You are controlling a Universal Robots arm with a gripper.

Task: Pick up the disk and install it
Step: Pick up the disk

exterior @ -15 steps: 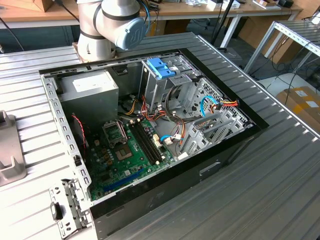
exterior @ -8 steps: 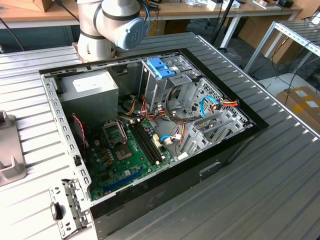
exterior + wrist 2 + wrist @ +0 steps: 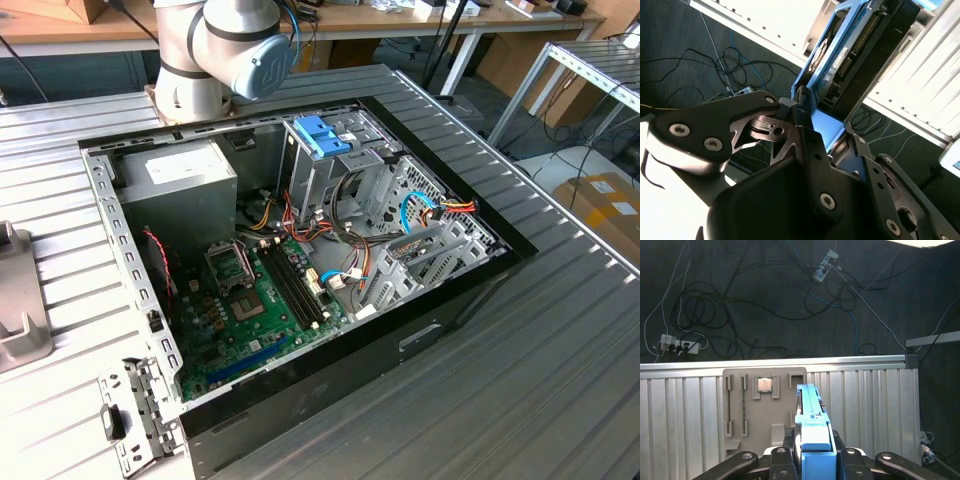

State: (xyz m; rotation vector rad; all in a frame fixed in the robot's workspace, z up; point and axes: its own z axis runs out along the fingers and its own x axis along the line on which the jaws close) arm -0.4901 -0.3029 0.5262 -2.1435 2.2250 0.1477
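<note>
Blue-bracketed, the disk [image 3: 810, 410] is clamped edge-on in the gripper [image 3: 812, 457], seemingly lifted clear. Pickup is done; installation into the open computer case [image 3: 330, 385], mid exterior view, is left.

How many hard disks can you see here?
1. The disk stands clamped on edge in the gripper, seen in both wrist views. Others could sit hidden inside the open computer case in the exterior view.

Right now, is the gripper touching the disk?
Touching. In the first wrist view the gripper grips the disk from both sides, with no gap.
</note>
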